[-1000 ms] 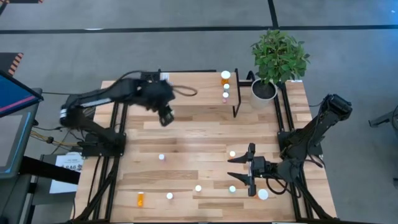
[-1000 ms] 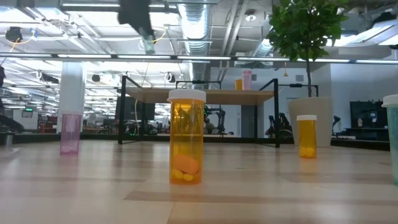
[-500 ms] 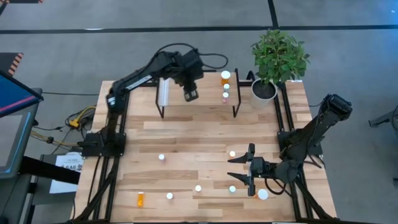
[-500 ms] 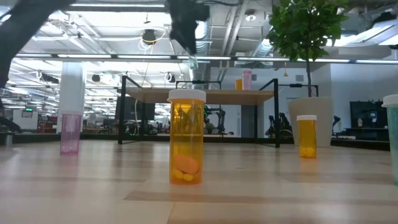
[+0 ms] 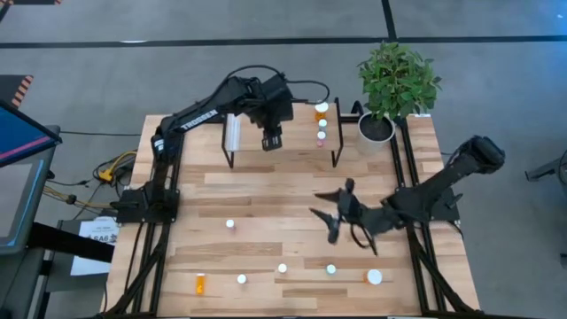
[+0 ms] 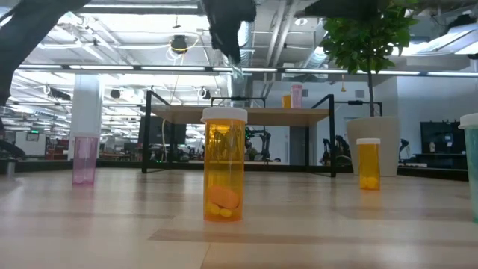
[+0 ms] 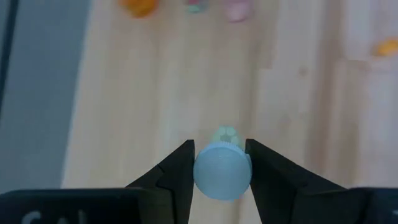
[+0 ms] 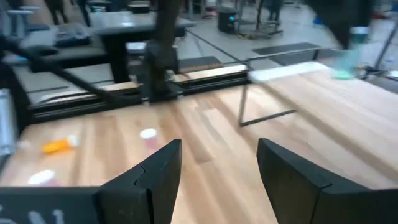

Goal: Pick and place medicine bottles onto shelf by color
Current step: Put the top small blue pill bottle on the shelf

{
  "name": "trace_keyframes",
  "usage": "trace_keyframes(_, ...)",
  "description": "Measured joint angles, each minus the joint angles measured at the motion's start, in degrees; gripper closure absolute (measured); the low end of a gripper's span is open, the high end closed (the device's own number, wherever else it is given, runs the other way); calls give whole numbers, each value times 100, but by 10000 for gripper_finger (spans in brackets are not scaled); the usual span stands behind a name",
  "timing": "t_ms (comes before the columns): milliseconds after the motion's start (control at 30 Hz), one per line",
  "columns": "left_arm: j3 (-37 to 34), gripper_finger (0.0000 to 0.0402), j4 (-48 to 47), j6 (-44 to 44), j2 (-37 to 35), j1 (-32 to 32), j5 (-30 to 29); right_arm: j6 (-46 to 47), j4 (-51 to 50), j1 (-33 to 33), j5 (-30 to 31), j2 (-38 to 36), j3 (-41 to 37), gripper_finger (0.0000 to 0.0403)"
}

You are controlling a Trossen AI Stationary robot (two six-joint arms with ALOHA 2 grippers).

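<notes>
Now we keep the left hand (image 5: 272,140) clamped on its green bottle (image 7: 222,170) above the shelf (image 5: 292,133), and should lower it upright beside the green one (image 5: 322,124) between orange and pink, while the right hand (image 5: 335,215) hovers empty, jaws apart, over the surface (image 5: 266,204).

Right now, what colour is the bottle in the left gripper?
Green bottle, pale cap; left wrist view shows it best.

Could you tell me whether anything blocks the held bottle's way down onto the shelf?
Nothing visible does. The left gripper holds a green bottle above bare shelf; the three bottles already there stand farther along.
</notes>
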Motion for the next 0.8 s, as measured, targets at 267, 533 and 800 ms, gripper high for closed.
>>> trace_keyframes(267,0,281,-249,-460,-379,-1296,16,-345,384,-807,-627,53,0,171)
trace_keyframes(533,0,281,-212,-1060,-616,-2827,-506,-872,1493,-550,-1306,656,0,171)
trace_keyframes(800,-401,281,124,-1714,-613,-4028,-1038,-977,2489,-203,-1766,1000,-2,171)
